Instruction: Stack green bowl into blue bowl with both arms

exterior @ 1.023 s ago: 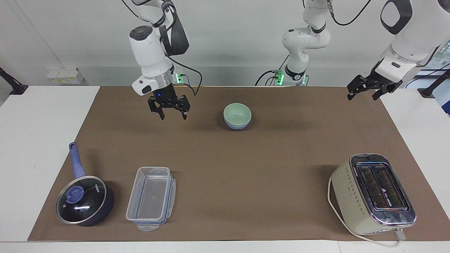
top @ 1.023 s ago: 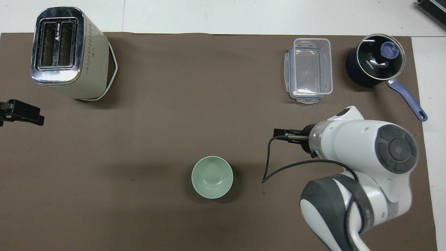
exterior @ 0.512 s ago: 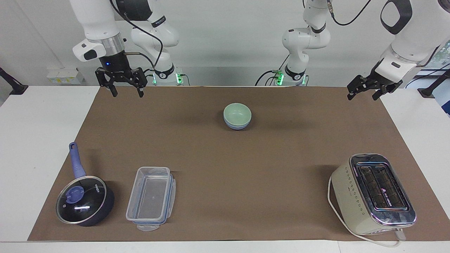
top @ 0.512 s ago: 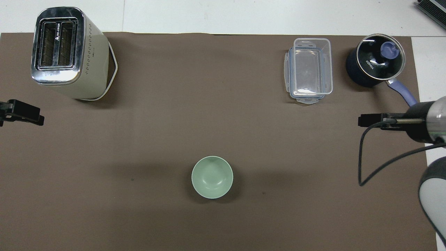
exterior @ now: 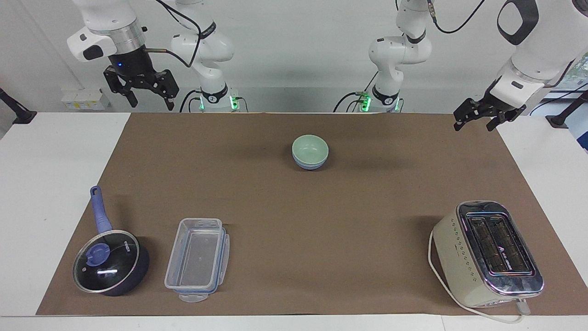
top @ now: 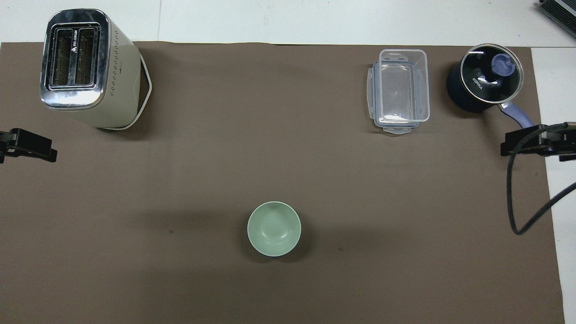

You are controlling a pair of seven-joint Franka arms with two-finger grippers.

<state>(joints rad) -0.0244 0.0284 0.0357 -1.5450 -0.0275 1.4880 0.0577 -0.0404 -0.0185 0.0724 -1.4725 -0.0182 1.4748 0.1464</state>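
Note:
The pale green bowl [exterior: 310, 148] sits nested inside the blue bowl [exterior: 311, 165] on the brown mat, midway between the two arm bases. In the overhead view only the green bowl [top: 274, 228] shows; the blue bowl is hidden under it. My right gripper [exterior: 141, 95] is open and empty, raised high over the mat's corner at the right arm's end, and its tip also shows in the overhead view [top: 509, 146]. My left gripper [exterior: 477, 120] is open and empty, waiting raised over the mat's edge at the left arm's end, and it also shows in the overhead view [top: 45, 153].
A dark blue lidded saucepan [exterior: 110, 262] and a clear plastic container [exterior: 197, 259] stand far from the robots at the right arm's end. A cream toaster [exterior: 489, 255] stands far from the robots at the left arm's end. A brown mat [exterior: 294, 220] covers the table.
My right gripper has pulled away from beside the bowls, rising and swinging out to the right arm's end of the table. The left arm and the bowls have not moved.

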